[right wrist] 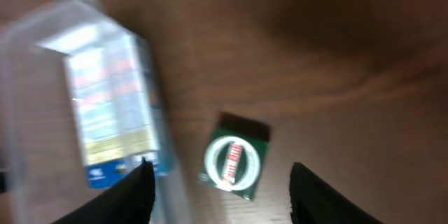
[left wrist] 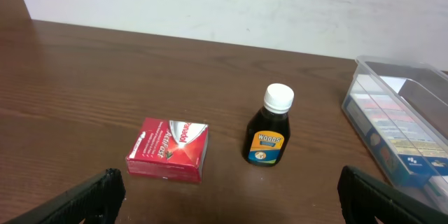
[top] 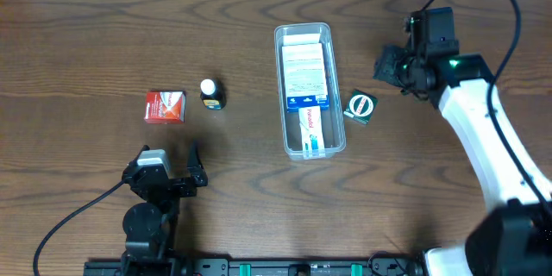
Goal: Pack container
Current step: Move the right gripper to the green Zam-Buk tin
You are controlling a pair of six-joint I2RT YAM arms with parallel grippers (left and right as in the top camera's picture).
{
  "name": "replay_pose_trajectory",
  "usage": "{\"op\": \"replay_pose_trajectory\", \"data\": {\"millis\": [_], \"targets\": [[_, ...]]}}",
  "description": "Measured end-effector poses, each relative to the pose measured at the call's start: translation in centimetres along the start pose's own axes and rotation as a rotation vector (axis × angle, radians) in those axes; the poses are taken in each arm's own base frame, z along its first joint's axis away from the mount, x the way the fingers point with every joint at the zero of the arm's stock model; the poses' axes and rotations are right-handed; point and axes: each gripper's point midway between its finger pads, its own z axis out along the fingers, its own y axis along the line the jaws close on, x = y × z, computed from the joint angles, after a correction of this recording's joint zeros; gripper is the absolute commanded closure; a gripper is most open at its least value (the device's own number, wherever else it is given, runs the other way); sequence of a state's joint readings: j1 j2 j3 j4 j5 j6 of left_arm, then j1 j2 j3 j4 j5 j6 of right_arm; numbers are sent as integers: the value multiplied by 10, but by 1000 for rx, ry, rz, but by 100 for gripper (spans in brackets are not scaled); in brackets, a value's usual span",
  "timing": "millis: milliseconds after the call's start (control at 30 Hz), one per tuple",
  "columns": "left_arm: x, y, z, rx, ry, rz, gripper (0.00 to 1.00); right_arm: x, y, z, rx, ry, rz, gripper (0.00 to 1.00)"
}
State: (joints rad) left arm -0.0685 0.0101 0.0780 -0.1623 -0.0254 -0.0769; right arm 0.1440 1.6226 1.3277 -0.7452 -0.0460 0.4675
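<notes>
The container [top: 338, 86] is a long clear tub at the table's middle, holding a large blue-and-white box [top: 307, 69] and a small white tube box [top: 310, 129]. It also shows in the left wrist view [left wrist: 364, 87] and, blurred, in the right wrist view [right wrist: 28, 105]. A green box with a white ring [top: 360, 107] lies just right of the tub, also seen in the right wrist view [right wrist: 234, 157]. A red box [top: 164, 106] [left wrist: 169, 149] and a dark bottle with a white cap [top: 210, 94] [left wrist: 269, 135] sit at the left. My left gripper [top: 179, 170] [left wrist: 227, 206] is open and empty, near the red box. My right gripper [top: 388, 65] [right wrist: 224, 192] is open and empty above the green box.
The table is dark wood. A pale wall runs along its far edge [left wrist: 245, 7]. A black cable [top: 69, 216] trails from the left arm toward the front left corner.
</notes>
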Motion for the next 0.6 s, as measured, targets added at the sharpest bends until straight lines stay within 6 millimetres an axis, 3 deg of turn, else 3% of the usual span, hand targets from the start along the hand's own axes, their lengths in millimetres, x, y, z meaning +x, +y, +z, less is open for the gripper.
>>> {"op": "replay_pose_trajectory", "data": {"millis": [133, 333, 600], "targets": [[0, 0, 0, 0, 0, 0, 2, 23, -5, 32, 21, 122, 26, 60], [0, 0, 0, 0, 0, 0, 2, 58, 7, 65, 17, 258, -2, 62], [0, 0, 0, 0, 0, 0, 2, 103, 50, 63, -56, 371, -98, 60]]}}
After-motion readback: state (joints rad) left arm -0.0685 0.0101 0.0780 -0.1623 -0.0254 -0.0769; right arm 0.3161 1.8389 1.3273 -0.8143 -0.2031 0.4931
